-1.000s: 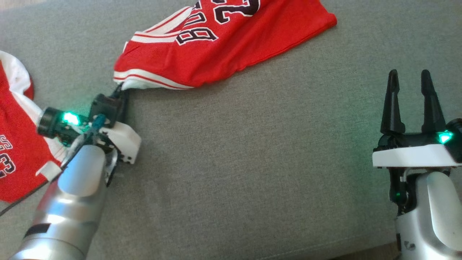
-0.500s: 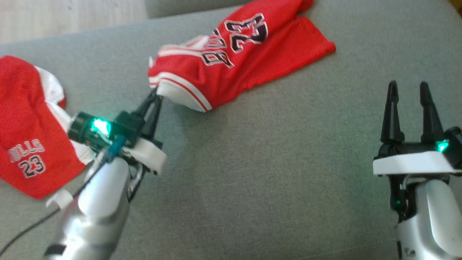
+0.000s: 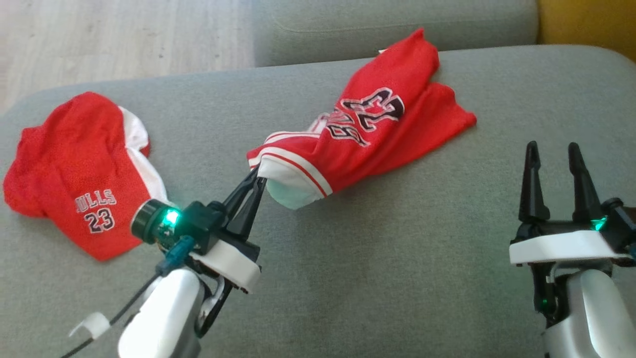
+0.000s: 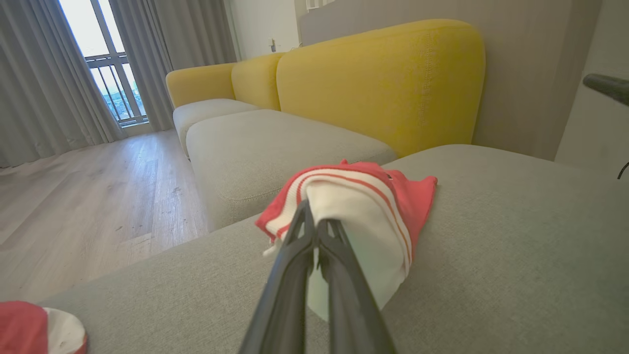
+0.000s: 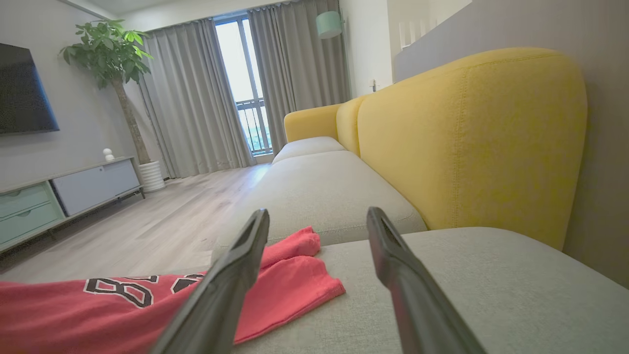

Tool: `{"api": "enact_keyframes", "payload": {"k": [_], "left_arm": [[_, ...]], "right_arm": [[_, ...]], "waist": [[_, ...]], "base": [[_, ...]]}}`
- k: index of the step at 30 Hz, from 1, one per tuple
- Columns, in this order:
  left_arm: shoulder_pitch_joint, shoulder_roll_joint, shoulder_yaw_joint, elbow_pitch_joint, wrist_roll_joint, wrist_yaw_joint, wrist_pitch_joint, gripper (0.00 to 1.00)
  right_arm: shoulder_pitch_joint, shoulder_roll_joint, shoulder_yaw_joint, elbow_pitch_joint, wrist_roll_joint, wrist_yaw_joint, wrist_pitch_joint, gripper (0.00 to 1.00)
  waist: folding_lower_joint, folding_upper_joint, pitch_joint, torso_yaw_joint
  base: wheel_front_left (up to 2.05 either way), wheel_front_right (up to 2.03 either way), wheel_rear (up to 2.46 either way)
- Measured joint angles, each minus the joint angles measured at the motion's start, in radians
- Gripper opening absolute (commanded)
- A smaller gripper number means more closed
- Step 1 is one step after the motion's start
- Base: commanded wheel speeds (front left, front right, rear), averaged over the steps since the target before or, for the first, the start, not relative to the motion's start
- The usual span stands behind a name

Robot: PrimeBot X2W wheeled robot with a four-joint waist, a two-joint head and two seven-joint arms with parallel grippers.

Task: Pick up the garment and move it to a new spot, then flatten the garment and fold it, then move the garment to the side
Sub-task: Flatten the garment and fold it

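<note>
1. Left tool (image 3: 254, 175), seven o'clock in the head view: jaws pinched tight on the white-trimmed hem of the garment (image 3: 367, 139).
2. Right tool (image 3: 552, 149), four o'clock: jaws wide, empty.
3. The garment lies bunched on the grey sofa cushion (image 3: 397, 258), from centre toward one o'clock.
4. A second red garment (image 3: 74, 159) lies at nine o'clock, well apart.
5. Judgement: relocation step in hand; next, release it, then spread it flat with both tools.

Head looks down; low wrists share the garment (image 3: 427, 130).
</note>
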Motion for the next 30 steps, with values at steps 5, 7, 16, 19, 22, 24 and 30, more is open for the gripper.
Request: {"api": "enact_keyframes", "payload": {"k": [5, 7, 16, 19, 22, 24, 30], "left_arm": [[0.013, 0.031, 0.026, -0.105, -0.026, 0.021, 0.114, 0.0], [0.009, 0.042, 0.03, -0.105, -0.026, 0.027, 0.16, 0.0], [-0.19, 0.051, 0.075, 0.084, -0.019, 0.074, 0.264, 0.0], [-0.246, 0.053, 0.087, 0.21, -0.008, 0.092, 0.289, 0.0], [-0.275, 0.053, 0.087, 0.319, 0.007, 0.115, 0.279, 1.0], [-0.282, 0.051, 0.089, 0.363, 0.012, 0.128, 0.235, 1.0], [-0.289, 0.0, 0.091, 0.398, 0.002, 0.141, 0.075, 1.0]], "right_arm": [[-0.003, 0.0, 0.027, -0.002, 0.0, 0.0, 0.0, 1.0], [-0.004, 0.0, 0.04, -0.004, 0.002, 0.0, 0.0, 1.0], [-0.082, 0.0, 0.073, -0.018, 0.018, 0.0, 0.0, 1.0], [-0.097, 0.0, 0.083, -0.024, 0.025, 0.0, 0.0, 1.0], [-0.105, 0.0, 0.088, -0.026, 0.026, 0.0, 0.0, 1.0], [-0.105, 0.0, 0.088, -0.027, 0.026, 0.0, 0.0, 1.0], [-0.103, 0.0, 0.046, -0.019, 0.0, 0.0, 0.0, 1.0]], "waist": [[0.0002, 0.0, 0.016, 0.0], [0.0002, 0.0, 0.033, -0.01], [0.0004, 0.0, 0.142, -0.093], [0.0005, 0.0, 0.176, -0.124], [0.0005, 0.0, 0.203, -0.149], [0.0005, 0.0, 0.215, -0.158], [0.0004, 0.0, 0.206, -0.116]], "base": [[0.0, 0.0, 0.0], [0.0, 0.0, 0.0], [0.0, 0.0, 0.0], [0.0, 0.0, 0.0], [0.0, 0.0, 0.0], [0.0, 0.0, 0.0], [0.0, 0.0, 0.0]]}}
